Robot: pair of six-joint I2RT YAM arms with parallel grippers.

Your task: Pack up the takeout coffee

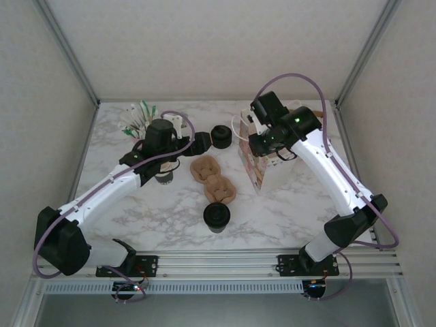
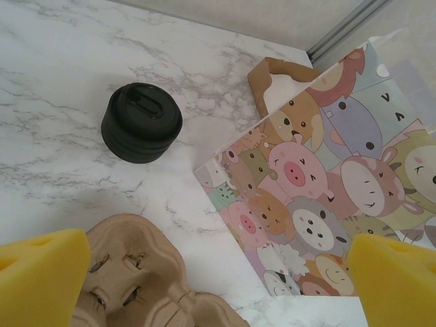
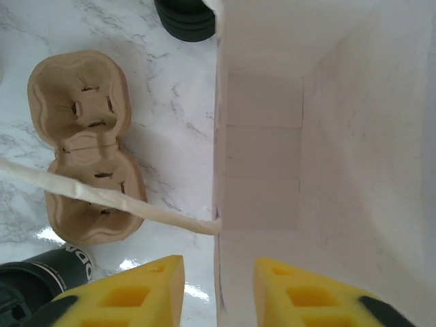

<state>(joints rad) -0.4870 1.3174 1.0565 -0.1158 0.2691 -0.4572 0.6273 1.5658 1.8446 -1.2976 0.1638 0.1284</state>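
Bag prep, I judge: my right hand (image 3: 218, 293) sits partly open astride a wall of the paper bag (image 1: 257, 174), my left hand (image 2: 218, 283) wide and empty beside it. The lidded coffee (image 1: 216, 216) stands on the surface left of the bag, untouched. Next I must grasp the bag with both hands.

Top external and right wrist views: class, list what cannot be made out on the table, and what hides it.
Takeout coffee: right wrist view, cut off by the bottom-left corner.
Paper bag: top external view, opening covered by the right arm.
Cup: top external view, mostly under the left arm; single or stacked, unclear.
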